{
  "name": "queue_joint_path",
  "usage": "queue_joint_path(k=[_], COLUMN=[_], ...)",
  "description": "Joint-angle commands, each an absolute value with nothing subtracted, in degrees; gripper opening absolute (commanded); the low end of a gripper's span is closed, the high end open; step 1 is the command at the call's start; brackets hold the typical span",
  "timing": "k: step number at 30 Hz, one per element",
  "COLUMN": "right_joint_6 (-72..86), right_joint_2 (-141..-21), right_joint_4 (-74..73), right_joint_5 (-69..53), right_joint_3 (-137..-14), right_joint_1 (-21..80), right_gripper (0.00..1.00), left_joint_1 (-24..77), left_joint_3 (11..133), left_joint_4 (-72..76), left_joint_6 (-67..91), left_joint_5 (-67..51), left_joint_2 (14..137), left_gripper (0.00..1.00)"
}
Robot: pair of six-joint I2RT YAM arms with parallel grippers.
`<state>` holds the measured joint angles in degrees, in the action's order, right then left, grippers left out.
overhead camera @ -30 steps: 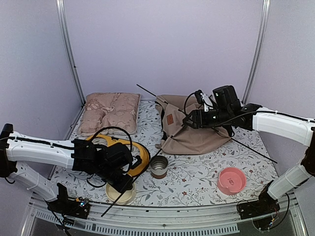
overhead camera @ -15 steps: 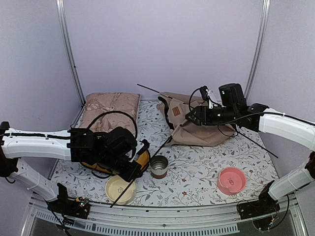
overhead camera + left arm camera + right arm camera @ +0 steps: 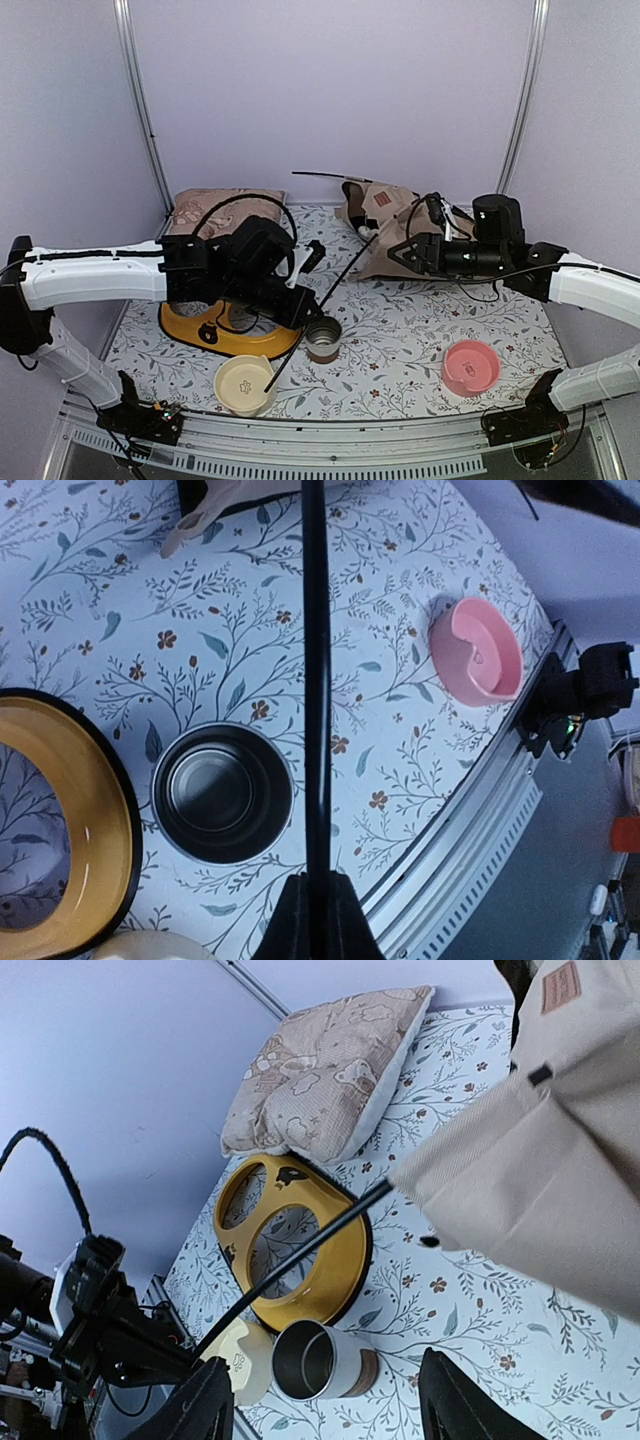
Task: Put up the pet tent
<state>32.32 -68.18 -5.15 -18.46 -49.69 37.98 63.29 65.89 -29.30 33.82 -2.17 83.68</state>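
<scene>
Your left hand (image 3: 311,905) is clamped on the black pole (image 3: 316,680) running to the pet tent (image 3: 392,215), bunched at the back of the tabletop (image 3: 400,330), and your right hand (image 3: 325,1392) is beside it, fingers apart.

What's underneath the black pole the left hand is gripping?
Mostly the floral tablecloth, with the steel cup just beside the pole. From above, its near tip overhangs the cream bowl. The left hand covers the stretch it grips.
</scene>
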Motion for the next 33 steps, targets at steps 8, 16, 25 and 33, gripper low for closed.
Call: queue_joint_path(k=[8, 16, 25, 33], right_joint_6=[38.88, 41.53, 44.91, 45.68], right_joint_2=[-62.87, -71.71, -79.12, -80.06], right_joint_4=[9.51, 20.74, 25.90, 25.79], right_joint_5=[-19.52, -12.34, -9.53, -10.65], right_joint_3=[-39.17, -37.55, -38.96, -39.10], right_joint_1=[50.64, 62.79, 66.73, 67.48], right_gripper=[0.63, 0.62, 0.55, 0.45], left_joint_1=[59.09, 58.94, 58.96, 58.87], left_joint_3=[72.80, 77.10, 78.37, 80.56], left_joint_4=[-16.04, -14.56, -13.41, -13.39], left_joint_6=[35.47, 35.53, 36.21, 35.70], left_joint_5=[-8.01, -10.66, -11.35, -10.48], left_joint_2=[89.90, 93.62, 94.92, 96.17], left_gripper=[0.00, 0.00, 0.00, 0.00])
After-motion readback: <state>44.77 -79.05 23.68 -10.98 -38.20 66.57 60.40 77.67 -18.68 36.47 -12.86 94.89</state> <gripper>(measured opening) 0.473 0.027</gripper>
